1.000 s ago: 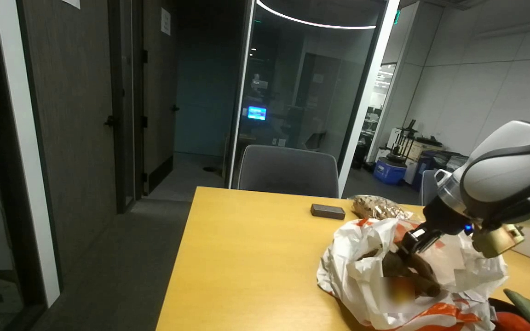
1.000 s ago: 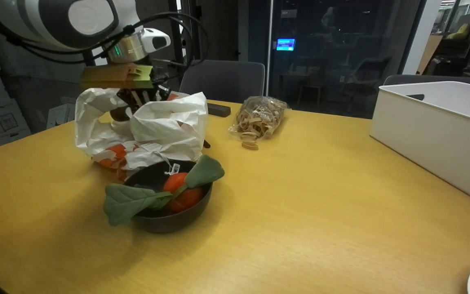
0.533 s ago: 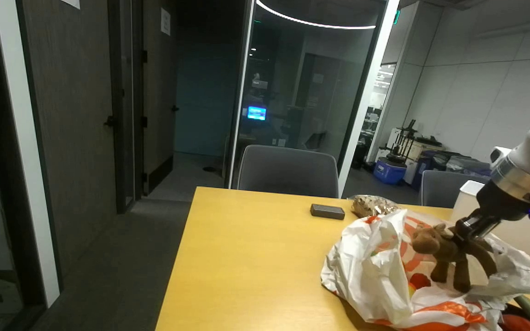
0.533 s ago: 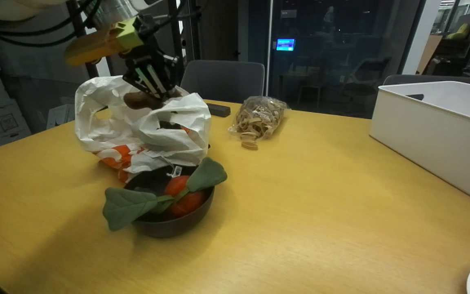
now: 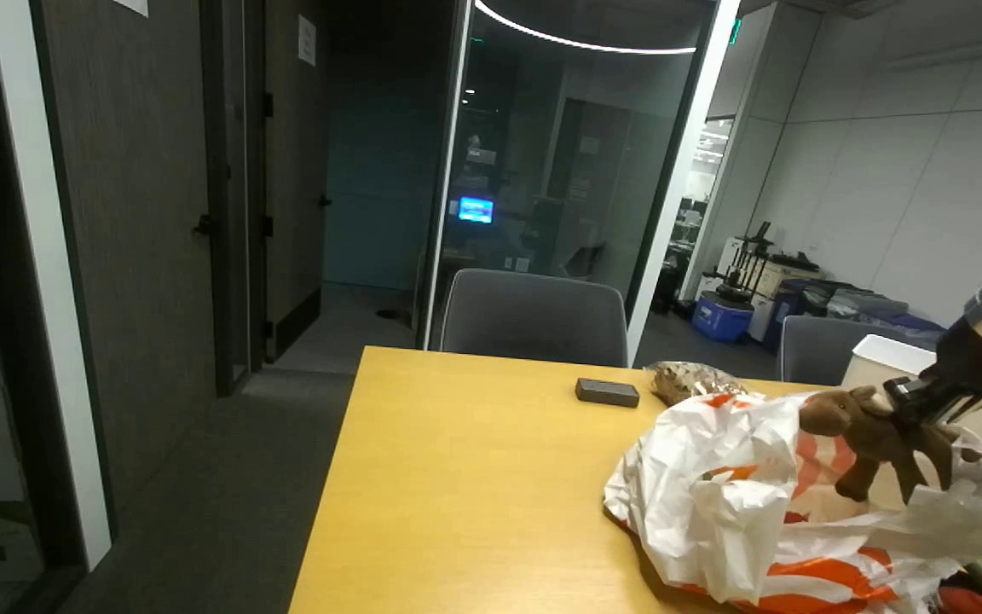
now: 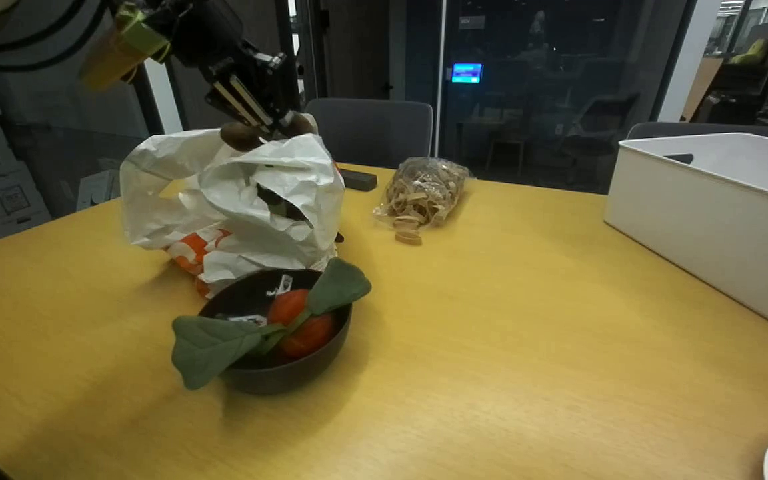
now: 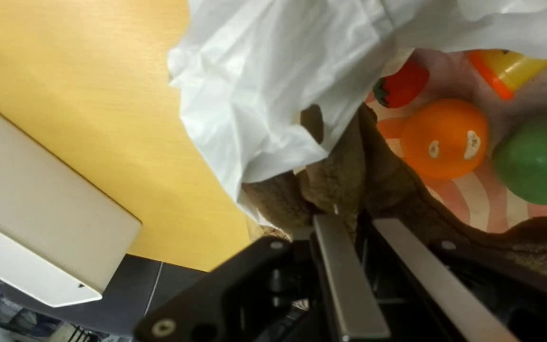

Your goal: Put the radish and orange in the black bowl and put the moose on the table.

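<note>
Gripper [image 7: 356, 222] clamped on back of brown moose [image 5: 873, 433], fingers [image 7: 345, 275] close together, plush pinched between; moose hangs beneath, head pointing away from arm, legs down, at mouth of white bag [image 5: 704, 512], whose crumpled edge covers part of it in wrist view. Contact between legs and bag: cannot tell. Orange [image 7: 444, 137] inside bag, off to one side of gripper, apart from it. Leafy red radish [image 6: 313, 333] in black bowl [image 6: 283, 381] on yellow tabletop [image 6: 524, 333], bowl just beside bag, well below gripper

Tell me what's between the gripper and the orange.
The brown moose, held by the gripper, crosses that stretch in the wrist view; the orange lies beyond it inside the white bag.
</note>
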Available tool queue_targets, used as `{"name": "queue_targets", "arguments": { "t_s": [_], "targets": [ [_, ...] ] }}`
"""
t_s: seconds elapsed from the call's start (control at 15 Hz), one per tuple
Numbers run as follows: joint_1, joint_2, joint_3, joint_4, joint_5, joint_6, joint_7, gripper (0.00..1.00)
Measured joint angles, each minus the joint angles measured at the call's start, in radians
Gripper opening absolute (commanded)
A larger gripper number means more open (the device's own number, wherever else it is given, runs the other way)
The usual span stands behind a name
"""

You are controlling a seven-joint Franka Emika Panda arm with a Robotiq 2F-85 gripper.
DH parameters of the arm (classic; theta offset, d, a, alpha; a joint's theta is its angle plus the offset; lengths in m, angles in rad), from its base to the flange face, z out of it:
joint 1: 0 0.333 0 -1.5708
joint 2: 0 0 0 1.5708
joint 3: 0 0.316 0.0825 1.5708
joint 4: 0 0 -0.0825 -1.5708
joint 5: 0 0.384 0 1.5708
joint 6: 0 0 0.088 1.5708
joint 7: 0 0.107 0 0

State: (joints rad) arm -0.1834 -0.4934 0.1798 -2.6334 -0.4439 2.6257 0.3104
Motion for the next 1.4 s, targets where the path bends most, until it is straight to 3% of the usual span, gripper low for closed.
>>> {"name": "queue_targets", "arguments": {
  "t_s": [0.13,0.53,0.73,0.93,1.13,1.4],
  "targets": [
    [0.067,-0.008,-0.086,-0.013,0.14,0.015,-0.1,0.03],
    [0.336,-0.008,-0.422,-0.022,0.544,0.017,-0.58,0.03],
    [0.436,-0.024,-0.54,-0.016,0.709,-0.028,-0.806,0.03],
    [0.48,-0.075,-0.601,-0.009,0.802,-0.133,-0.974,0.03],
    [0.476,-0.162,-0.628,0.002,0.848,-0.269,-1.103,0.03],
    [0.474,-0.265,-0.669,-0.005,0.965,-0.305,-1.268,0.03]
  ]
}}
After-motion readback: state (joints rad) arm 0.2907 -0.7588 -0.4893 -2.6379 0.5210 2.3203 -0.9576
